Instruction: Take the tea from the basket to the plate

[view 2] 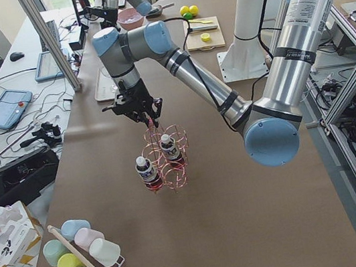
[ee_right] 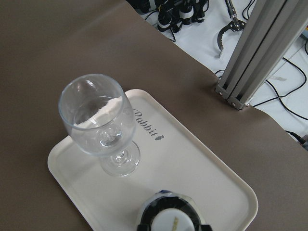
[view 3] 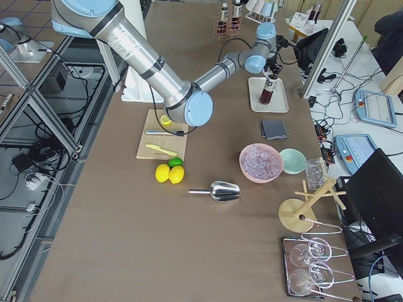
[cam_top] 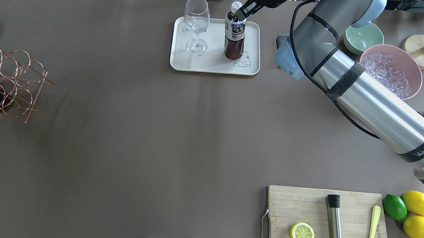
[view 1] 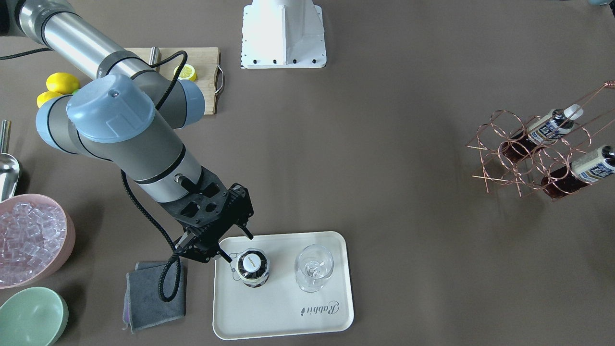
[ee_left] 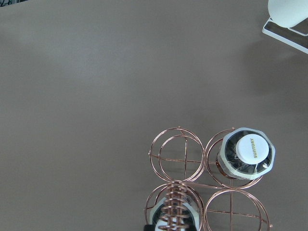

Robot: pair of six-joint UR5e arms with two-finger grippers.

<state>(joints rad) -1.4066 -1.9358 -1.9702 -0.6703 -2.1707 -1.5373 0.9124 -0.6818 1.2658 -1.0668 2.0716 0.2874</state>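
A tea bottle [view 1: 252, 267] stands upright on the cream plate [view 1: 288, 317], near its bear drawing in the overhead view [cam_top: 234, 36]. My right gripper [view 1: 239, 248] is open right beside the bottle's cap, with its fingers apart and not closed on it. The right wrist view shows the cap [ee_right: 171, 219] at the bottom edge. Two more tea bottles [view 1: 552, 125] [view 1: 591, 166] lie in the copper wire basket [view 1: 509, 158]. My left gripper [view 2: 148, 114] holds the basket by its handle. The left wrist view looks down on one bottle cap [ee_left: 248, 154].
An empty wine glass [view 1: 313, 268] stands on the plate beside the bottle. A pink bowl of ice [view 1: 29, 238], a green bowl [view 1: 31, 317] and a grey cloth [view 1: 153, 295] lie near the right arm. A cutting board [cam_top: 325, 228] with a lemon half lies near the robot.
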